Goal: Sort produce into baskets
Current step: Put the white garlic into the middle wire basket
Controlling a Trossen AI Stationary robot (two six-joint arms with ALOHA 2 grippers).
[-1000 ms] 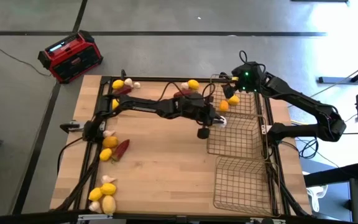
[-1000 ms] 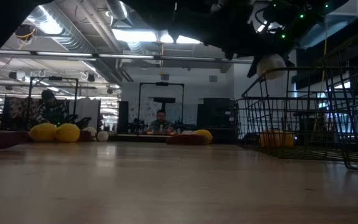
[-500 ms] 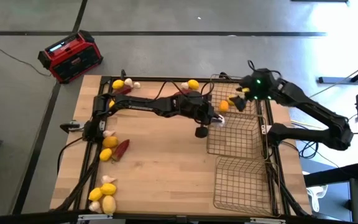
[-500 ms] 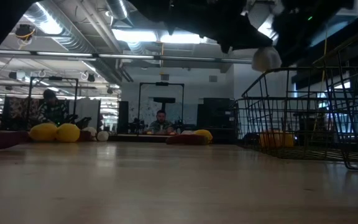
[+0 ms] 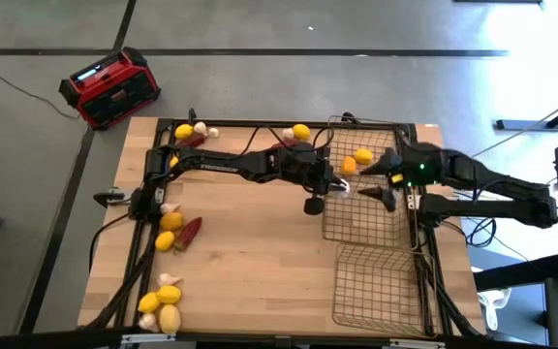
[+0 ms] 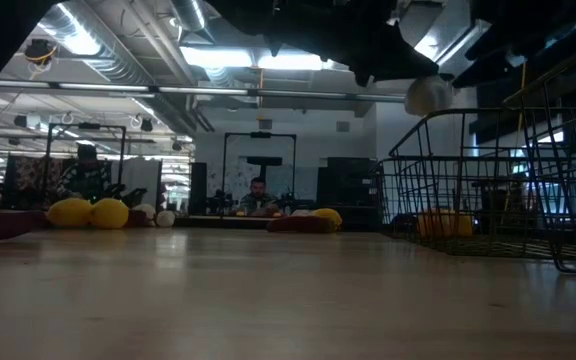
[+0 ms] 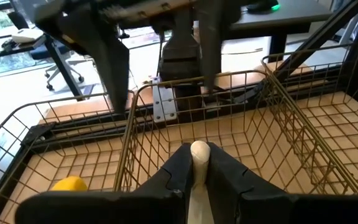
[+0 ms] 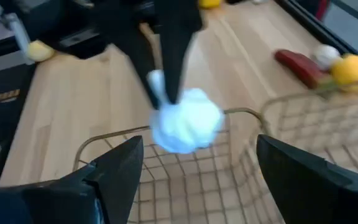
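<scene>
My left gripper [image 5: 341, 186] is shut on a white garlic bulb [image 8: 188, 122], held above the left rim of the middle wire basket [image 5: 368, 215]; the bulb also shows in the low view [image 6: 428, 95]. My right gripper [image 5: 381, 190] is open and empty over the middle basket, its fingers [image 8: 120, 169] standing just to the right of the bulb without touching it. The far basket [image 5: 384, 145] holds a lemon and an orange-coloured fruit. The near basket [image 5: 381, 286] lies on the table at the right. My left gripper pinches the garlic bulb's upper part [image 8: 157, 87] between its two fingers [image 8: 169, 50], which slant down from the table's left. The bulb hangs below the fingertips, lifted clear of the basket and the table. Its top also shows between the fingers in the left wrist view [image 7: 199, 151].
Lemons [image 5: 170, 221], garlic and a dark red chili [image 5: 190, 231] lie along the table's left side and near-left corner [image 5: 168, 308]. More lemons [image 5: 301, 132] and a chili lie at the far edge. A red-and-black radio [image 5: 109, 87] stands on the floor beyond the table.
My right gripper has gone from above the far basket toward the table's near edge and now hangs over the middle basket, close to the garlic bulb. My left gripper has stayed nearly in place with the bulb.
</scene>
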